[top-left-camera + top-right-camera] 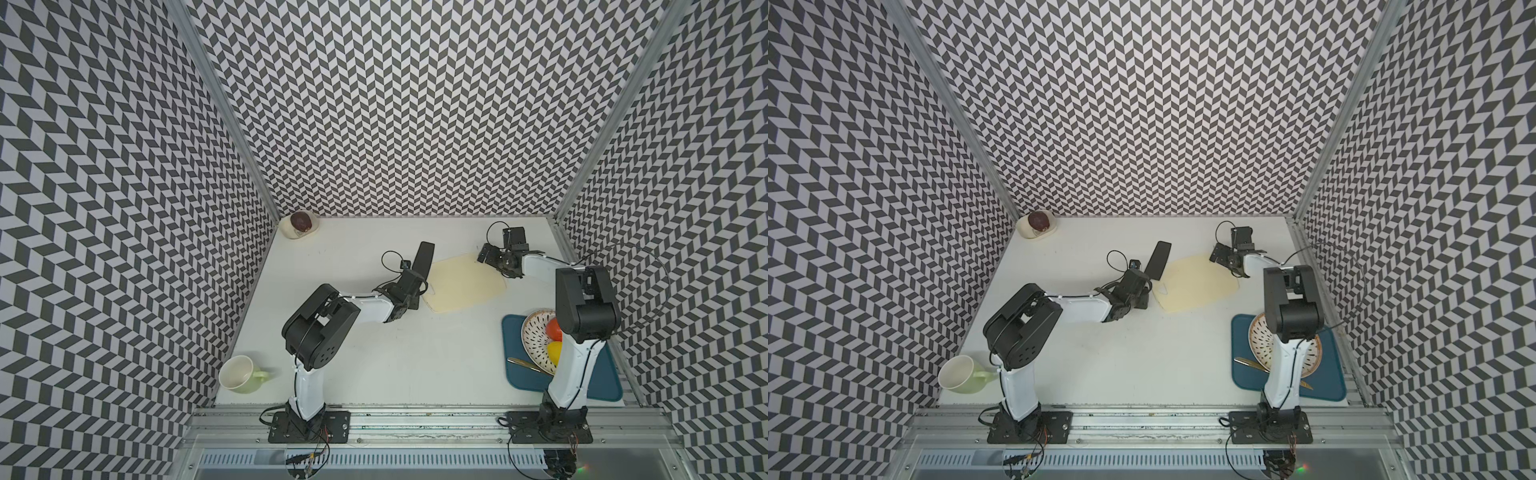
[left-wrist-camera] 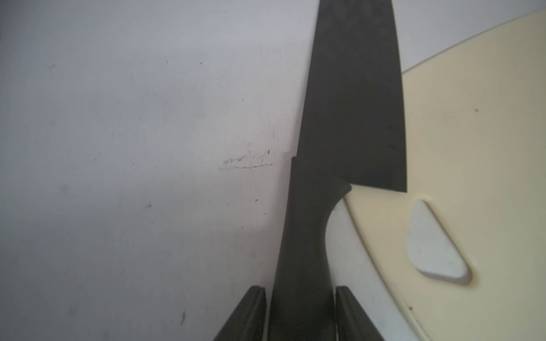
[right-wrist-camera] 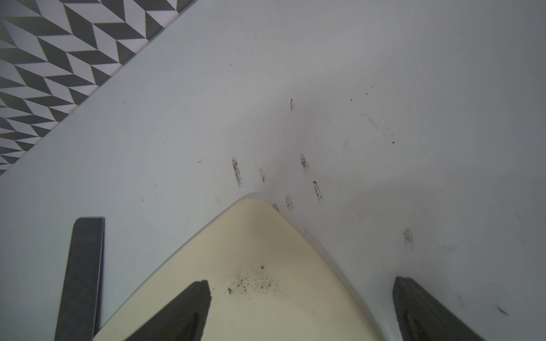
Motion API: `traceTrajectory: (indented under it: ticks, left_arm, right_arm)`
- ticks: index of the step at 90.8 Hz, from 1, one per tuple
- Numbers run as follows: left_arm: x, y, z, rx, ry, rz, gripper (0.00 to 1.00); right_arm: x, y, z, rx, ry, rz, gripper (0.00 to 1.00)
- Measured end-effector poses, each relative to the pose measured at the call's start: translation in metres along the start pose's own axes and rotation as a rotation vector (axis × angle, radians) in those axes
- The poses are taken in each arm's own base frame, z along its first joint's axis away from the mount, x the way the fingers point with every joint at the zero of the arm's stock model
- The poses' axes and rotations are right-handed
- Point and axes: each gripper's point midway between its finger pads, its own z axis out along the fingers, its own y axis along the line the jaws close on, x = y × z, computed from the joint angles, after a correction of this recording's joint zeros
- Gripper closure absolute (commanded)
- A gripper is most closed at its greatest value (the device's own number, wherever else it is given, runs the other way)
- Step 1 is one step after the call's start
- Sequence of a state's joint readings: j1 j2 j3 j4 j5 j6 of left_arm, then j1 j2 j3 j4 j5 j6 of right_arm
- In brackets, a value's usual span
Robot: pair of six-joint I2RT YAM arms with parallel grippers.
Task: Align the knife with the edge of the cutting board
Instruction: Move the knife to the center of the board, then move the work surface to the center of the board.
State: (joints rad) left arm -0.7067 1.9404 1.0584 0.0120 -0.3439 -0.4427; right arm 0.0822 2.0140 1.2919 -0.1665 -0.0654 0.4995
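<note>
The black knife [image 1: 424,257] [image 1: 1158,259] lies on the white table beside the end of the cream cutting board [image 1: 465,286] [image 1: 1200,286] that has the cut-out hole. Its blade [image 2: 351,118] points towards the back wall and its heel overlaps the board's edge [image 2: 472,177]. My left gripper [image 2: 300,289] [image 1: 412,279] straddles the handle, with a thin sliver of table showing on each side. My right gripper [image 3: 300,282] [image 1: 484,253] stands open at the board's far corner [image 3: 251,251], one finger over the board, the other over the table. The knife's tip [image 3: 82,271] shows beside the board.
A dark blue tray [image 1: 515,374] at the front right holds a spotted plate [image 1: 534,332] with fruit and a gold utensil [image 1: 525,363]. A green mug [image 1: 239,374] stands front left. A small bowl [image 1: 299,226] with a dark fruit sits in the back left corner. Patterned walls close three sides.
</note>
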Motion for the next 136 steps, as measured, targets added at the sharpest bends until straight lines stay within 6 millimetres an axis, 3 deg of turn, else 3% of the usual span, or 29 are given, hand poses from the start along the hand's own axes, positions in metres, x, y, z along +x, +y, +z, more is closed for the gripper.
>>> traceTrajectory:
  ticks: [21, 50, 66, 73, 82, 93, 115, 136]
  left_arm:
    - [-0.006, 0.025, 0.006, -0.094, 0.009, -0.040, 0.63]
    - [-0.030, 0.127, 0.023, -0.276, 0.001, -0.213, 0.61]
    - [-0.036, 0.161, 0.026, -0.337, -0.011, -0.261, 0.40]
    - [-0.036, 0.161, 0.025, -0.337, -0.014, -0.273, 0.31]
    - [-0.030, 0.156, 0.018, -0.328, -0.005, -0.270, 0.28]
    - [-0.025, 0.139, -0.007, -0.290, -0.007, -0.249, 0.28]
    - [-0.059, 0.089, -0.071, -0.151, -0.155, -0.253, 0.24]
    - [-0.039, 0.101, -0.076, -0.174, -0.146, -0.263, 0.24]
  right_arm:
    - [0.005, 0.003, -0.002, -0.014, 0.005, 0.002, 0.00]
    - [0.011, 0.011, -0.003, -0.028, 0.008, -0.014, 0.00]
    - [0.013, 0.011, -0.004, -0.027, 0.010, -0.011, 0.00]
    - [0.014, 0.010, -0.004, -0.026, 0.011, -0.012, 0.01]
    - [0.015, 0.011, -0.004, -0.028, 0.003, -0.017, 0.02]
    - [0.026, 0.019, -0.006, -0.037, -0.001, -0.039, 0.02]
    - [0.086, 0.053, -0.028, -0.103, 0.046, -0.138, 0.02]
    - [0.126, 0.082, -0.043, -0.168, 0.083, -0.165, 0.01]
